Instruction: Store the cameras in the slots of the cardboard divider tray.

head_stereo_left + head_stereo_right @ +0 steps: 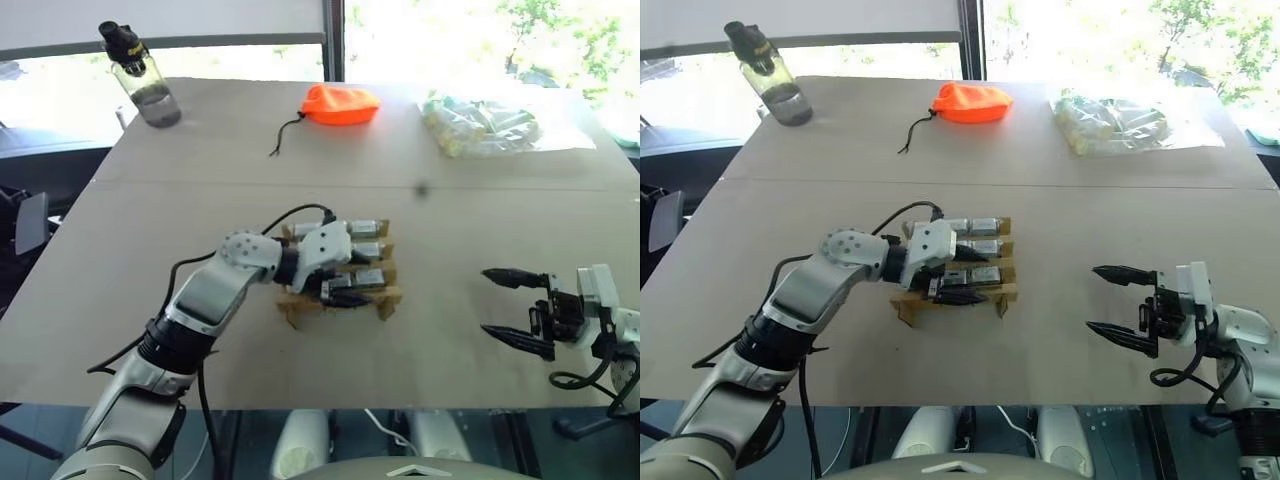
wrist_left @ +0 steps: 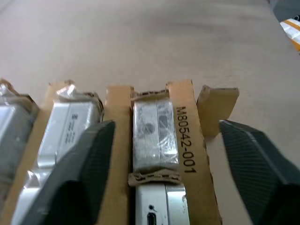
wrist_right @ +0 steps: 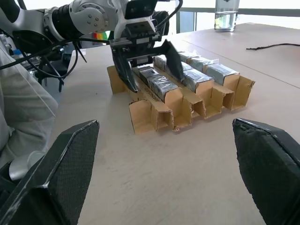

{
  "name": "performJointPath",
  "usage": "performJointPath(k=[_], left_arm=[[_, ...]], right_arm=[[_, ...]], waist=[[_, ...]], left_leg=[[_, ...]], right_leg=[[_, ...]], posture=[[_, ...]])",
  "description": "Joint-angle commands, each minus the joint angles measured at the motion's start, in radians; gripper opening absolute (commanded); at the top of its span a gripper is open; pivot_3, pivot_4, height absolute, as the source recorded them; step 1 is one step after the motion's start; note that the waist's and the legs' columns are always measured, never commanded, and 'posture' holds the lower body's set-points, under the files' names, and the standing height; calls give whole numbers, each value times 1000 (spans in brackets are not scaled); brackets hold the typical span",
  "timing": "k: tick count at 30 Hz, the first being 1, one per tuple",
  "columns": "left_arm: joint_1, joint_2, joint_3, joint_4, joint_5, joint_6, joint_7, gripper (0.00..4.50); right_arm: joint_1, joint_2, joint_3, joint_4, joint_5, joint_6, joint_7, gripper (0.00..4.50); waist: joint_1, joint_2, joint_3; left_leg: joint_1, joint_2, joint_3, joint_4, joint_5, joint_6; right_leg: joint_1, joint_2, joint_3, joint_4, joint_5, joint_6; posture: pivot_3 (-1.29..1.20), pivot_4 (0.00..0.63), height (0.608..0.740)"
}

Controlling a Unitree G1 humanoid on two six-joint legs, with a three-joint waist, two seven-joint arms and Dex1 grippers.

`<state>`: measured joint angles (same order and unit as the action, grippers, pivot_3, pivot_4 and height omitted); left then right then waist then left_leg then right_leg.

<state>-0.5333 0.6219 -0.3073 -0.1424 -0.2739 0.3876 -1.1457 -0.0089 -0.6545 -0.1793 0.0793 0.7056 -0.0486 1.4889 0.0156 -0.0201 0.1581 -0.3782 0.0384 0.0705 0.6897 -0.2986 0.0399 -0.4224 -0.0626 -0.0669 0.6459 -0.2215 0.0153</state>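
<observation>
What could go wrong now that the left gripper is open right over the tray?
1. The open left gripper straddles a seated camera, with its fingers close beside the slats; lifting off at an angle could snag and drag the light cardboard tray.
2. The slats look bent and torn, so a bump might tip cameras out of their slots.
3. The right gripper hovers open, apart from the tray, and cannot steady it.

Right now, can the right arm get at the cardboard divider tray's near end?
Probably yes. The right end effector is open, holds nothing and points toward the cardboard divider tray across bare table. The left end effector over the cameras could crowd it.
</observation>
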Motion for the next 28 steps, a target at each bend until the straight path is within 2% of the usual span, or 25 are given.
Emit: performJointPath(k=[1,5,8,10,13,16,23,28], left_arm=[[36,55,162,-117,-115,38,-5,4386],[222,141,358,-221,-257,124,-14,4386],[430,219,489,-234,-275,66,-88,4386],[527,218,596,-180,-281,50,-61,4386],[607,198,682,-128,-288,-1,-60,4386],[706,147,741,37,-190,-183,-24,4386],[627,79,716,272,-142,-425,-22,4386],[567,57,689,338,-137,-563,-56,4386]], right_arm=[[7,-4,-40,15,1,-21,33,4500],[-10,-7,-45,57,-6,-21,45,4500],[-32,-21,-46,129,-34,-31,69,4500],[-67,-28,-51,207,-56,-45,80,4500],[-97,-36,-52,281,-77,-75,106,4500],[-144,-48,-51,365,-91,-83,122,4500],[-192,-77,-16,438,-94,-88,125,4500],[-200,-90,-10,429,-86,-68,125,4500]], waist=[[-2,0,0],[-15,2,0],[-18,2,0],[-17,2,0],[-1,2,1],[-2,4,0],[5,4,-1],[0,4,-2]], left_leg=[[0,0,0,0,0,0],[1,1,0,-1,0,0],[1,1,0,-2,0,0],[2,1,1,-2,0,0],[2,1,1,-1,0,0],[2,1,1,-1,0,0],[1,1,1,-2,0,0],[1,0,2,-1,-1,1]], right_leg=[[0,0,0,0,0,0],[0,0,1,0,0,0],[0,-1,0,0,0,0],[0,-1,0,0,0,0],[0,-2,-1,-1,0,0],[1,-2,-1,-1,0,-1],[0,-2,-2,-1,0,-1],[0,-4,-2,-1,1,-1]], posture=[[0,150,726],[0,150,726],[0,150,726],[0,150,726],[0,150,726],[0,150,726],[0,150,726],[0,150,726]])
